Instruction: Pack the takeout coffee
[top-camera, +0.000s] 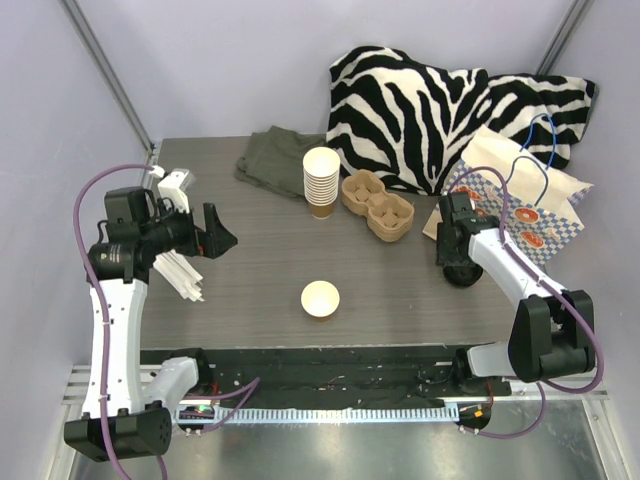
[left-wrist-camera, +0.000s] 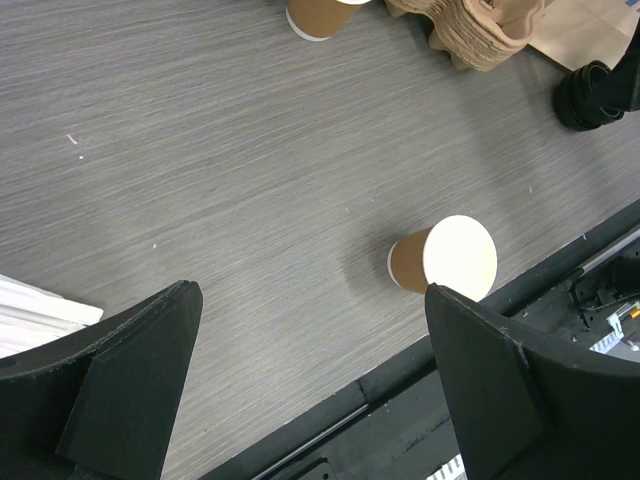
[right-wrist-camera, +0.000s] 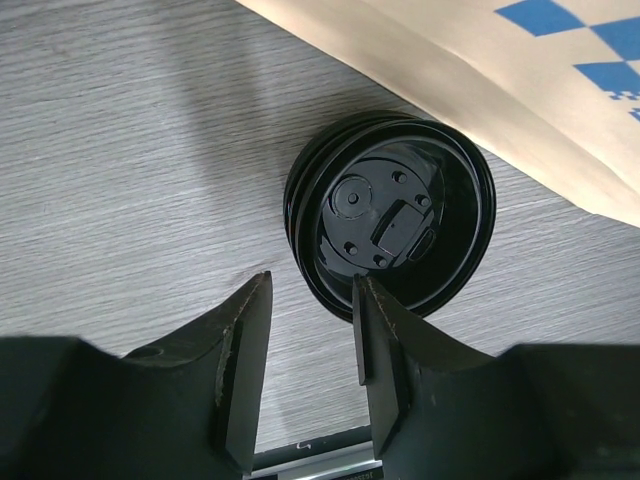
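Note:
The takeout coffee cup (top-camera: 321, 298), a single brown paper cup with a pale rim, stands without a lid near the table's front middle; the left wrist view shows the cup (left-wrist-camera: 445, 260) too. My left gripper (top-camera: 222, 238) hovers wide open to the cup's left, and in its own view the left gripper (left-wrist-camera: 312, 292) holds nothing. A small pile of black lids (right-wrist-camera: 390, 215) lies beside the paper bag (right-wrist-camera: 520, 90). My right gripper (right-wrist-camera: 310, 290) hangs over the near edge of the black lids (top-camera: 463, 277), its jaws partly open with nothing gripped.
A tall stack of cups (top-camera: 321, 180) and a cardboard cup carrier (top-camera: 378, 205) stand at the back middle. The paper bag (top-camera: 520, 200) lies at the right, a zebra cushion (top-camera: 430, 110) behind it. A green cloth (top-camera: 275, 155) and white straws (top-camera: 180, 270) lie at the left.

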